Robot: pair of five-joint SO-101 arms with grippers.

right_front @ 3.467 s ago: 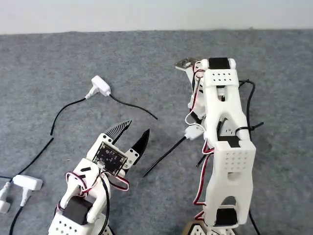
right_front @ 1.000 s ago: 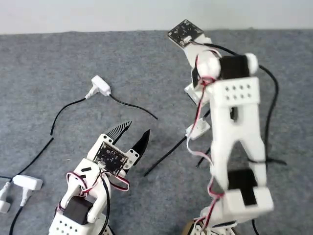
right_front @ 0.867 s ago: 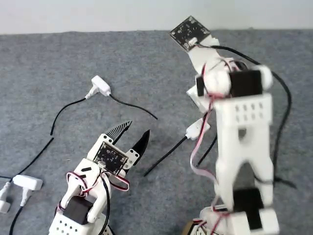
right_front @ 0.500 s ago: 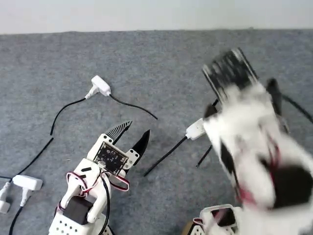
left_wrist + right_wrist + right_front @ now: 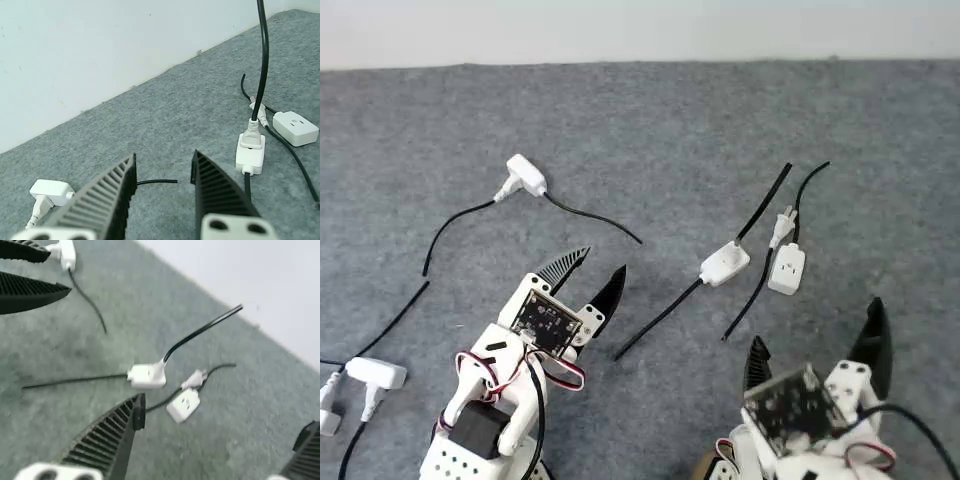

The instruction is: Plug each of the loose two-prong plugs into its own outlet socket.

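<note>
Grey carpet (image 5: 650, 110): right tool (image 5: 815, 327) (jaws apart) has withdrawn from plug seated in middle outlet.

Two white plastic robot arms (image 5: 468, 378); the left gripper (image 5: 603, 260) and right gripper (image 5: 815, 325) each have black, ribbed, pointed fingers (image 5: 565, 265); a dark square circuit board (image 5: 547, 322) tops each wrist; red, white and black wires (image 5: 560, 372) loop beside a black servo (image 5: 477, 430) on the left arm.

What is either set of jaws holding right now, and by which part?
Nothing is held. The left gripper and right gripper both have jaws open and empty; the loose plug and white socket lie untouched on the carpet.
</note>
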